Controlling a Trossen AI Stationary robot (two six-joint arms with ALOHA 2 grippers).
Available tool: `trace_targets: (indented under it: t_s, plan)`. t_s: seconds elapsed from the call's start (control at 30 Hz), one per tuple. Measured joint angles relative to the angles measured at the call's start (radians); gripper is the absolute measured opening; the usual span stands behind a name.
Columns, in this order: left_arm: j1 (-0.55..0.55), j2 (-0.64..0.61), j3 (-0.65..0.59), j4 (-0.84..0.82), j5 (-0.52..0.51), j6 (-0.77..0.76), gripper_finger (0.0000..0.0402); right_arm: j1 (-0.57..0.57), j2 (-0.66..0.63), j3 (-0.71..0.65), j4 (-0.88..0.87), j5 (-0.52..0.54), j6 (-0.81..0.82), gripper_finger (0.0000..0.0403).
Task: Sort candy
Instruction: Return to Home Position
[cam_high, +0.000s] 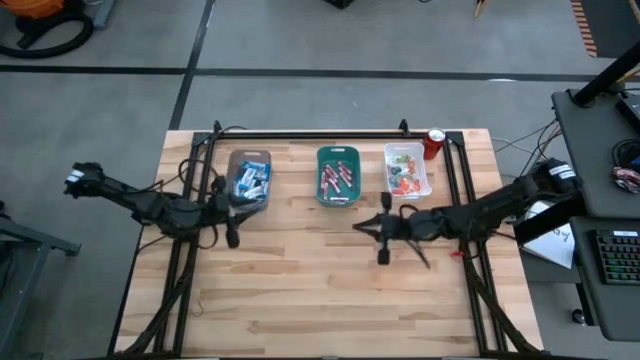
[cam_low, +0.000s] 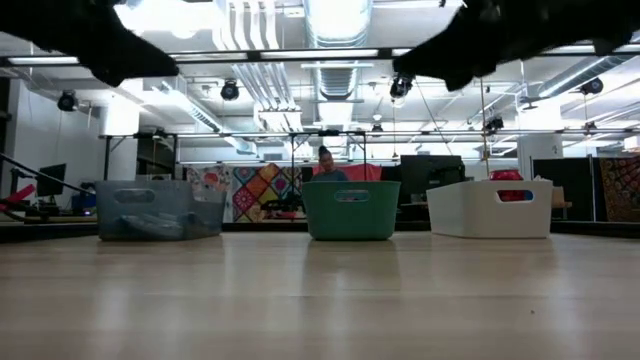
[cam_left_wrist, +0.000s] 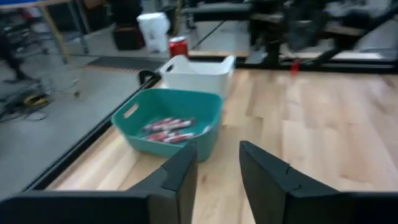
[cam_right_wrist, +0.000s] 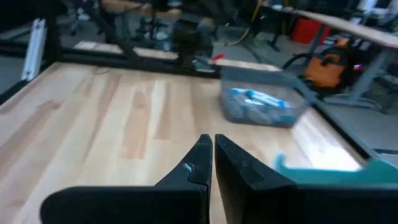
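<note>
Candy sits in three bins ranged along the far side of the table (cam_high: 320, 300); none shows loose on the boards in the high view. Blue-and-white bars (cam_high: 250, 180) fill the grey bin (cam_high: 249, 154) on the left. Red sticks (cam_high: 338, 178) lie in the teal bin (cam_high: 338, 150) at the middle. Red, orange and green pieces (cam_high: 404, 180) lie in the white bin (cam_high: 420, 150) on the right, with a red can (cam_high: 434, 143) just beside its far corner.

Left gripper (cam_left_wrist: 217, 152) hangs above the table just in front of the grey bin, facing along the row toward the teal bin. Its fingers stand moderately apart and grip nothing. Right gripper (cam_right_wrist: 212, 140) hangs in front of the white bin, facing across toward the grey bin. Its fingers are closed almost to touching, with nothing between them. Neither gripper touches a bin or a sweet.

Assessment: sorting appears complete, and the step in hand is judged to be the arms' retreat to their rest pose. The next move calls for each arm to draw back toward its own side of the table, high enough to pass the bin rims and the dark frame rails (cam_high: 300, 134).
</note>
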Motion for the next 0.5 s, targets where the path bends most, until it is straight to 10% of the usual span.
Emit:
trace_targets:
  t_s: [0.5]
  plan:
    - [-0.019,-0.57,-0.228,-0.014,0.113,0.147,0.0023,-0.214,-0.461,-0.356,0.057,-0.153,0.013,0.0013]
